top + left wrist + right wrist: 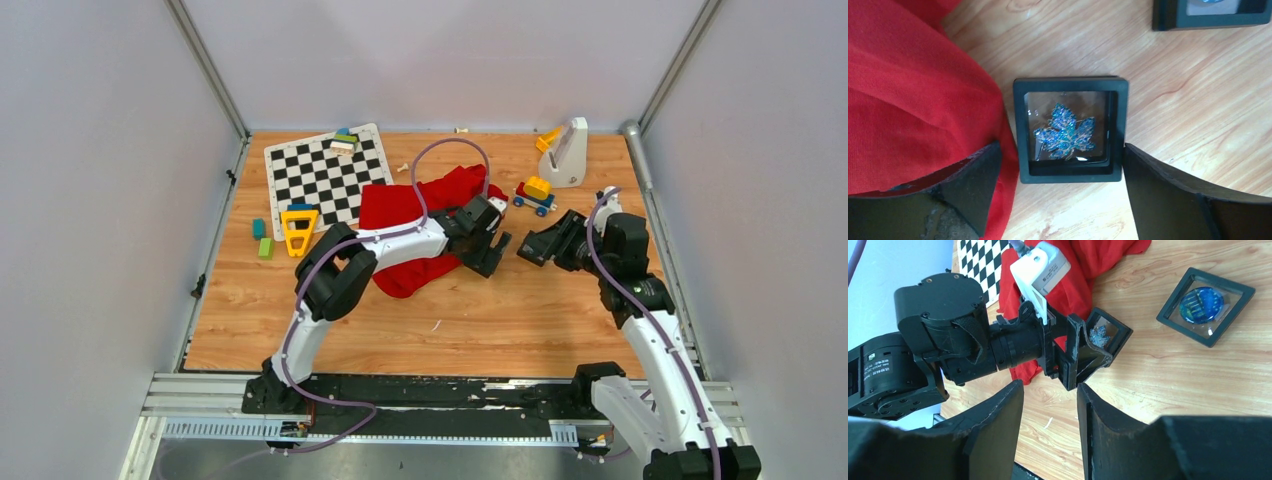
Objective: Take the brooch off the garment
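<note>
A blue leaf brooch [1065, 132] is seen inside a black square case [1070, 175], which is laid flat on the counter [1198, 110] just beside the garment [908, 100]; the brooch is not pinned to the cloth. The left jaws are held wide apart around the case and it is not clamped. One finger [973, 185] is pressed on the garment's edge. The other finger [1168, 190] is set at the case corner away from the garment, and whether it touches cannot be told. The right jaws are held apart with nothing between them, farther from the garment than the case and pointed toward it. A second case [1184, 330] with a round blue piece [1202, 304] is laid on the counter well apart from the garment, beyond the first case. A chessboard [325, 175] is overlapped at one corner by the garment's far side
</note>
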You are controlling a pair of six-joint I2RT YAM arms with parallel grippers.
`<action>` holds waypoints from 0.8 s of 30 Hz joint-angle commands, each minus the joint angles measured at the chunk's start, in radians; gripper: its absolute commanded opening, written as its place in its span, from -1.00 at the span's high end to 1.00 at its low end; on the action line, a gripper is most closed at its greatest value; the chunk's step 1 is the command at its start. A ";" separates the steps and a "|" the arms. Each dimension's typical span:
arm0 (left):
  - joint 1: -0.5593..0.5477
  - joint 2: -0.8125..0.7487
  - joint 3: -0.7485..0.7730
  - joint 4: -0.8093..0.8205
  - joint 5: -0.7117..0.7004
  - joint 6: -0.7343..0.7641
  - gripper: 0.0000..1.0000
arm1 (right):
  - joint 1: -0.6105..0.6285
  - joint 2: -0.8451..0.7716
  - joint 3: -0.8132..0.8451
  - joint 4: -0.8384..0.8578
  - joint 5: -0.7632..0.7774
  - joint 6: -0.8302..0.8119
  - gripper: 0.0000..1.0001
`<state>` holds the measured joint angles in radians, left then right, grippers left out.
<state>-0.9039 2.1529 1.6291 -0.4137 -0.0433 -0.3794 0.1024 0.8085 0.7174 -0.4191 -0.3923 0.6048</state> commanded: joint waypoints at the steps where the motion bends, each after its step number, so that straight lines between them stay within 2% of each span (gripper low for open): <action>1: 0.013 -0.123 -0.039 0.009 -0.008 0.024 -0.98 | -0.009 -0.028 0.064 0.011 0.041 -0.056 0.10; 3: 0.020 -0.213 -0.085 0.032 -0.022 0.025 -0.99 | -0.010 -0.049 0.067 0.013 0.096 -0.077 0.09; 7: 0.042 -0.417 -0.189 0.065 -0.067 0.034 -1.00 | -0.009 -0.101 0.036 0.066 0.199 -0.124 -0.11; 9: 0.067 -0.524 -0.271 0.106 -0.087 0.039 -1.00 | -0.009 -0.128 -0.014 0.135 0.223 -0.166 -0.28; 13: 0.140 -0.720 -0.473 0.224 -0.199 0.084 -1.00 | -0.009 -0.173 -0.146 0.342 0.284 -0.187 -0.85; 14: 0.168 -0.750 -0.510 0.275 -0.225 0.099 -1.00 | -0.009 -0.181 -0.182 0.394 0.290 -0.209 -0.89; 18: 0.239 -0.972 -0.868 0.585 -0.420 0.275 -1.00 | -0.010 -0.185 -0.290 0.580 0.367 -0.306 -0.92; 19: 0.266 -1.002 -0.925 0.722 -0.442 0.296 -1.00 | -0.009 -0.181 -0.309 0.620 0.382 -0.329 -0.92; 21: 0.326 -1.083 -1.062 0.856 -0.464 0.321 -1.00 | -0.010 -0.158 -0.348 0.705 0.391 -0.417 -0.92; 24: 0.441 -1.137 -1.174 0.909 -0.439 0.302 -1.00 | -0.036 -0.106 -0.394 0.802 0.424 -0.472 -0.92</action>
<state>-0.5728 1.0790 0.5419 0.2287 -0.4213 -0.1406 0.0925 0.6636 0.3569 0.1390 -0.0410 0.2684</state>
